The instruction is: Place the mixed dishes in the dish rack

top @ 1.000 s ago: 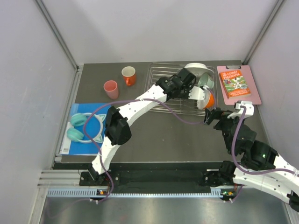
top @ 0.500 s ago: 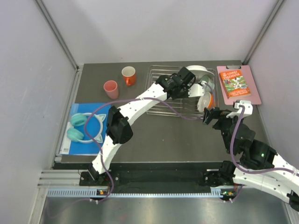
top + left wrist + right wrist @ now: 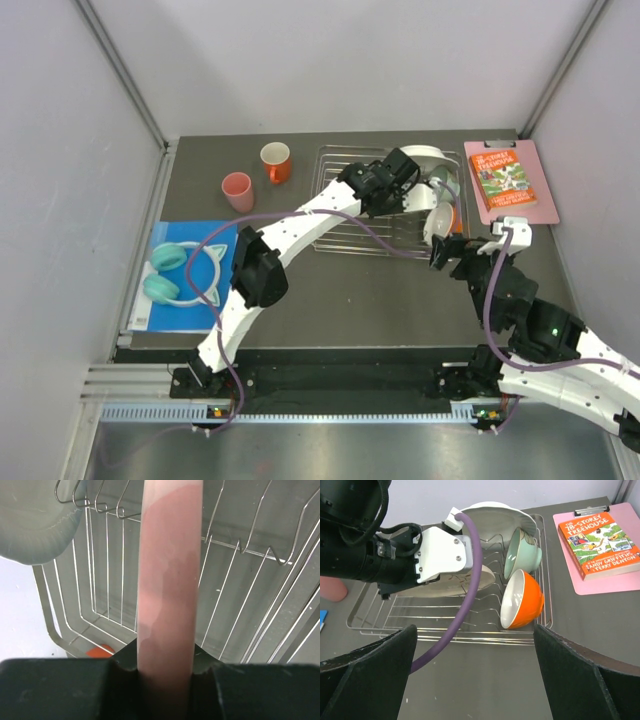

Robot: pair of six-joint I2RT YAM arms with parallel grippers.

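Observation:
My left gripper [image 3: 412,193] is shut on the rim of the pink-and-cream plate [image 3: 167,575] and holds it upright over the bars of the dish rack [image 3: 345,215]. The plate's cream edge also shows in the right wrist view [image 3: 487,575]. In the rack's right end the orange bowl [image 3: 522,600] and the mint-green bowl [image 3: 522,552] lean on their sides, with the pale grey-white plate [image 3: 495,512] behind them. My right gripper [image 3: 475,680] is open and empty, just in front of the rack's near rim. The pink cup [image 3: 237,190] and orange cup [image 3: 276,161] stand left of the rack.
A pink clipboard with an orange book [image 3: 508,180] lies right of the rack. Teal headphones [image 3: 185,272] lie on a blue book [image 3: 165,300] at the left. The left arm's purple cable [image 3: 465,595] hangs across the rack's front. Grey walls close in three sides.
My left gripper has lowered the plate a little farther toward the rack. My right gripper has shifted slightly left along the rack's near rim.

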